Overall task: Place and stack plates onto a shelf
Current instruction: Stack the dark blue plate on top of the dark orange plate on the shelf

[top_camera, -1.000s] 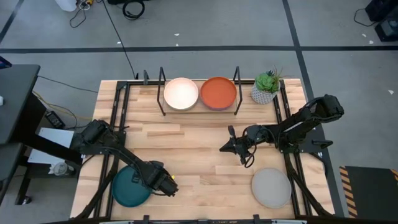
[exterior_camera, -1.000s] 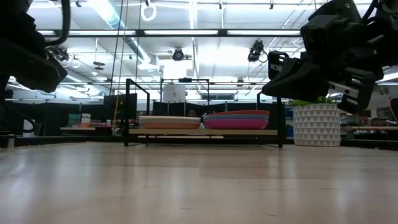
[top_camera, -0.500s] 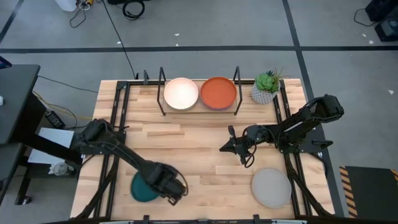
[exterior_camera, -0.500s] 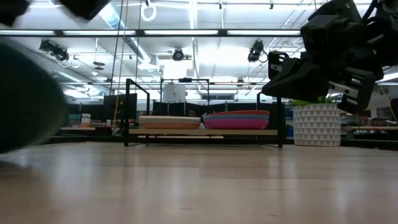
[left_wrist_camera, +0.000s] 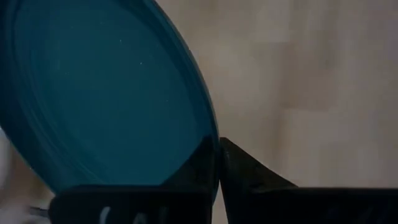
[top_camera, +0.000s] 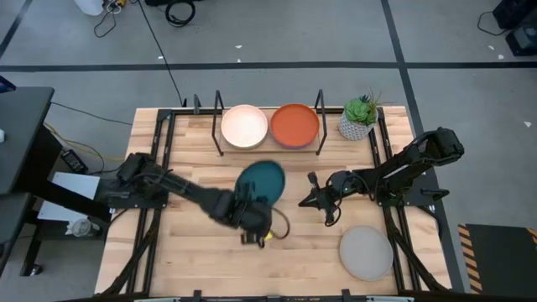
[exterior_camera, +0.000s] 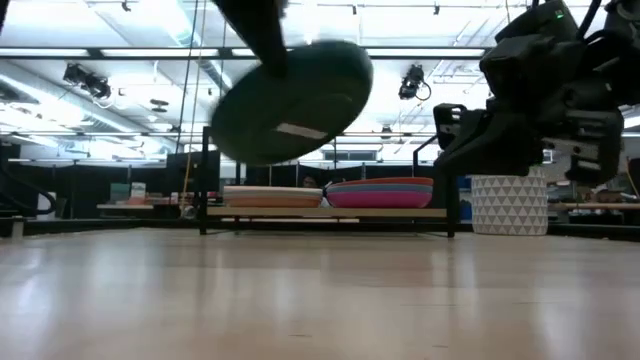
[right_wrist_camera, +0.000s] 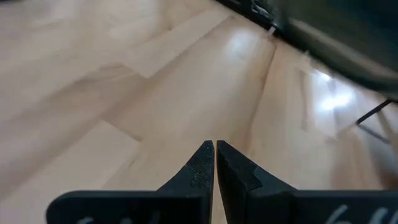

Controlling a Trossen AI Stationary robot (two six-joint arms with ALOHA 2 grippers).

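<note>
My left gripper [top_camera: 254,208] is over the table's middle, shut on the dark teal plate [top_camera: 261,182], which the low view shows high above the wood [exterior_camera: 290,100]. My right gripper [top_camera: 305,201] hovers just right of it, shut and touching nothing [right_wrist_camera: 215,149]. The shelf [exterior_camera: 330,212] stands at the far edge. It carries two stacks of plates, one topped by the cream-pink plate [top_camera: 244,126], the other by the orange plate [top_camera: 294,124]. The grey plate [top_camera: 366,252] lies flat near the right near corner. My left gripper pinches the teal plate's rim [left_wrist_camera: 210,134] between its two fingers, one on the inner face and one on the underside. The fingers come from the table's near side at the plate's near edge. The plate is lifted clear and tilted.
A small potted green plant [top_camera: 359,117] stands right of the shelf at the far right corner. Black upright loops [top_camera: 220,109] frame the shelf's ends. Bare wood lies between the shelf and the grippers and along the near left.
My left gripper has carried the teal plate from the near left corner up off the table, then right and toward the far edge, to the middle of the table. The plate, flat on the wood a second ago, now hangs clear and tilted.
</note>
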